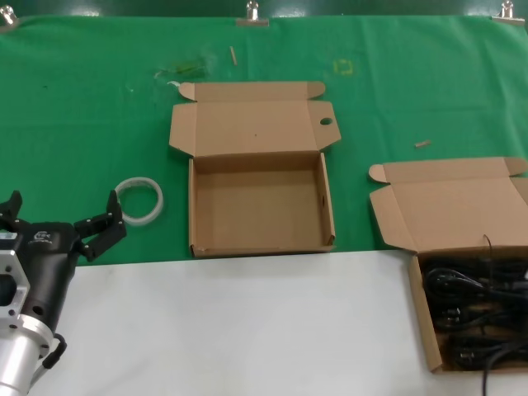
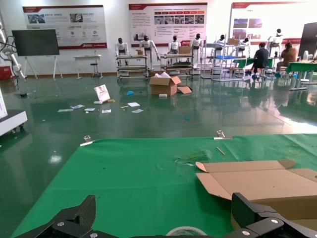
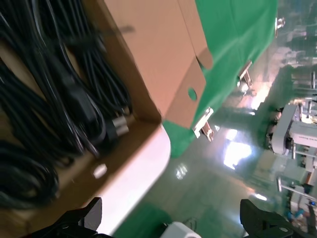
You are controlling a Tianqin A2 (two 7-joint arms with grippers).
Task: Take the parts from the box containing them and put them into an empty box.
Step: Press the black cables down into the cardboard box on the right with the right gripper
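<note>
The empty box (image 1: 257, 202) lies open in the middle, its lid flat behind it with a round hole in the right flap. It also shows in the left wrist view (image 2: 257, 181). The box holding the black cables (image 1: 474, 309) sits at the right front, its left wall (image 1: 421, 313) on the white surface. My left gripper (image 1: 59, 216) is open and empty at the far left, near the front of the green cloth; it also shows in its own wrist view (image 2: 166, 213). My right gripper (image 3: 173, 220) is open and empty, beside the cables (image 3: 49, 109) and past that box's edge (image 3: 133, 144). It is out of the head view.
A white plastic ring (image 1: 140, 200) lies on the green cloth (image 1: 82, 124) between my left gripper and the empty box, and shows in the left wrist view (image 2: 185, 231). A white surface (image 1: 247, 330) covers the table front. Clips (image 1: 252, 12) hold the cloth's far edge.
</note>
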